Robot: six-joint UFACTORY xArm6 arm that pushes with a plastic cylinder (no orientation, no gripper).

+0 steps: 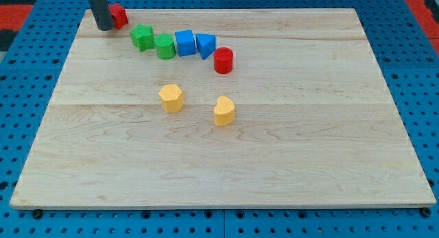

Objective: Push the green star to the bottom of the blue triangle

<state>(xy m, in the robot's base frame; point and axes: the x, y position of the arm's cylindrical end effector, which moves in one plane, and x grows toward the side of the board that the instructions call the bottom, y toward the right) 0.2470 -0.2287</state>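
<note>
The green star (pixel 143 37) lies near the board's top left, at the left end of a row of blocks. To its right stand a green cylinder (pixel 164 46), a blue cube (pixel 185 43) and the blue triangle (pixel 206 44). My tip (pixel 105 27) is at the view's top left, up and to the left of the green star, with a gap between them. It touches or stands just in front of a red block (pixel 119 16), partly hiding it.
A red cylinder (pixel 223 60) sits just below and right of the blue triangle. A yellow hexagon-like block (pixel 171 98) and a yellow heart-like block (pixel 223 110) lie near the middle of the wooden board (pixel 288 162). A blue pegboard (pixel 425 94) surrounds the board.
</note>
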